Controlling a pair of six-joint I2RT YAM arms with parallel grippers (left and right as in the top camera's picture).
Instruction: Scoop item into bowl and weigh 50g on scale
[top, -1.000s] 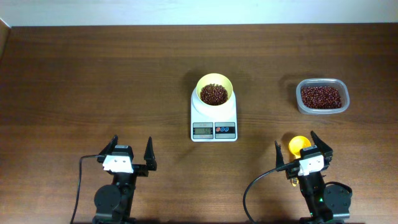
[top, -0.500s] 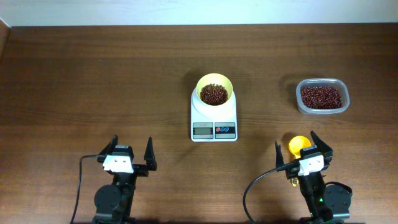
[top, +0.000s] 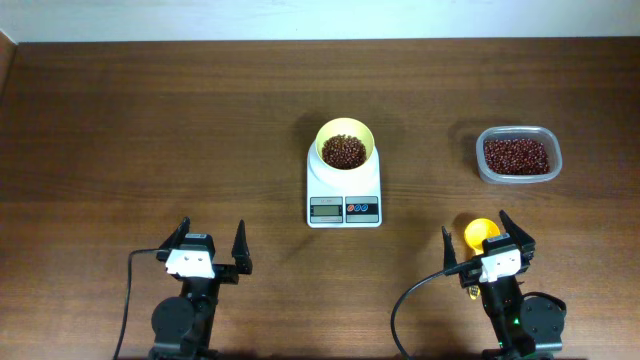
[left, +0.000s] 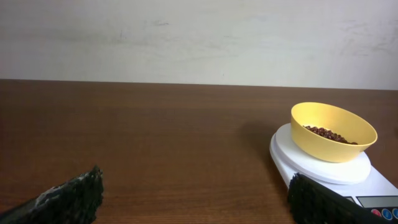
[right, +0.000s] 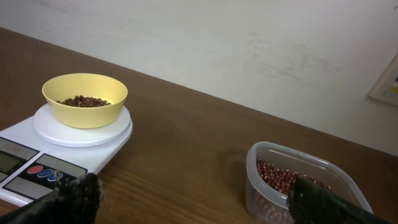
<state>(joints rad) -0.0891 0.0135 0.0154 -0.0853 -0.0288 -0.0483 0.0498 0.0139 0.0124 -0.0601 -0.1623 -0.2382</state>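
The small, oval, dark red-brown beans (top: 343, 151) you are weighing lie as a loose, matte heap in the bottom of the small round bright yellow plastic bowl (right: 84, 113). The bowl's smooth wall rises well above the heap. The bowl sits centred on the round platform of the small white digital kitchen scale (top: 344, 208), near the middle of the desk (top: 150, 120). On the scale's flat front panel you can see the grey rectangular display (top: 326, 209) and, just beside it, the red and blue buttons (top: 362, 209). The display is blank.

Off to the right, well apart from the scale, stands a clear plastic container (top: 518, 129) with rounded corners and a thick rim. It holds a fuller, even layer of the same beans (top: 516, 155).

At the near edge, your right hand (top: 477, 228) has its dark, ribbed fingers spread wide. From above, the round cup of a small yellow-orange scoop (top: 480, 232) shows between them; its handle is hidden under the hand, so you cannot tell whether anything touches it. Your left hand (top: 213, 228) also stands wide apart and holds nothing, over bare dark wood-grain desk.
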